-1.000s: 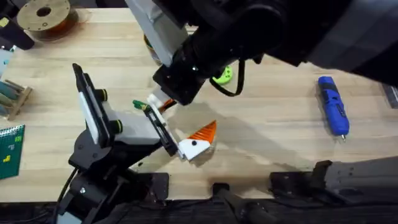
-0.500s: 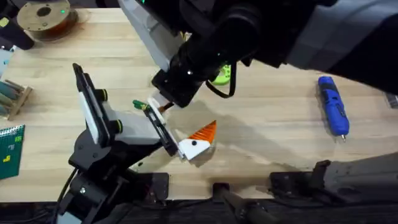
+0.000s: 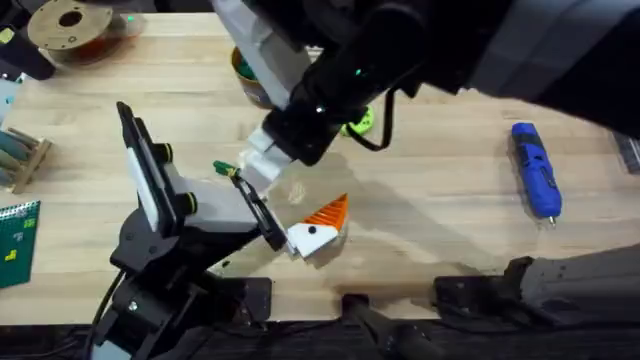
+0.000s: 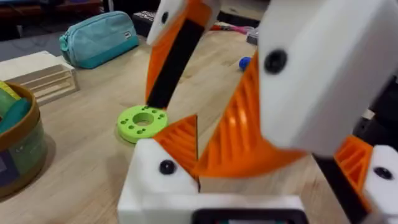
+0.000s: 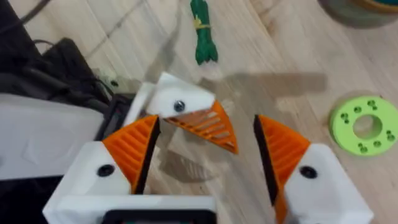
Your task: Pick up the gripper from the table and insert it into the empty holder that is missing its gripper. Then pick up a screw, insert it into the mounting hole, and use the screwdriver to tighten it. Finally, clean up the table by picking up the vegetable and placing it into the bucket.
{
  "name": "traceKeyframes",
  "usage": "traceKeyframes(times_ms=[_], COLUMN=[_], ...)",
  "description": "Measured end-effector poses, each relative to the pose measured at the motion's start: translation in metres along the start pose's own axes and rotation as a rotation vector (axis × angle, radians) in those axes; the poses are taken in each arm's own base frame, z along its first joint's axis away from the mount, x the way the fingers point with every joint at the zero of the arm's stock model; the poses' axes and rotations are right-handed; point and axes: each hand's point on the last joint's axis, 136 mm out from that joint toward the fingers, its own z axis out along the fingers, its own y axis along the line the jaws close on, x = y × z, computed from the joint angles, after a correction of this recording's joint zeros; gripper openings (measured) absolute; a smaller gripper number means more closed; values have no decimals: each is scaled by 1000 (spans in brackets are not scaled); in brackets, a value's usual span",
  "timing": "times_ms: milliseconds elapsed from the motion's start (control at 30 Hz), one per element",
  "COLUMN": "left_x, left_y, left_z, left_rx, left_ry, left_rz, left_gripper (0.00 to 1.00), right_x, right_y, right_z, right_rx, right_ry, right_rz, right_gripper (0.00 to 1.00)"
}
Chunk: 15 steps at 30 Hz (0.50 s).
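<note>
Blue pen-shaped screwdriver (image 3: 535, 169), one, overhead right; green leafy vegetable (image 5: 202, 37), one, right-wrist view; right gripper (image 5: 202, 162) open, empty.

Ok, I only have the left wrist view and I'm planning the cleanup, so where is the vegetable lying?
Observer: The vegetable lies flat on the table, close beside the black arm that carries the holder.
Operator: And the screwdriver?
Observer: The screwdriver lies on the table's right side, well away from the holder, with nothing touching it.
Operator: Is the right tool carrying anything?
Observer: No. The right tool is open and holds nothing. In its wrist view the holder sits between its spread fingers.
</note>
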Motion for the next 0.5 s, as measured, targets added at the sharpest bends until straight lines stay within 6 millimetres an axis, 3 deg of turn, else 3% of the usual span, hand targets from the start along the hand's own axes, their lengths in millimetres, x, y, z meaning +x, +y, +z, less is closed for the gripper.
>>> traceKeyframes(times_ms=[133,167,300,500], left_x=[0,0,0,0], left_y=[0,0,0,0], left_z=[0,0,0,0], left_rx=[0,0,0,0], left_ry=[0,0,0,0], left_rz=[0,0,0,0], left_gripper=[987,987,987,987], right_x=[7,11,15,56], right_y=[-17,-31,-44,-49], right_z=[-13,-29,-48,-55], right_rx=[16,17,-4,-84], right_ry=[8,-5,-54,-66], right_rz=[49,94,146,222], right_gripper=[898,898,898,901])
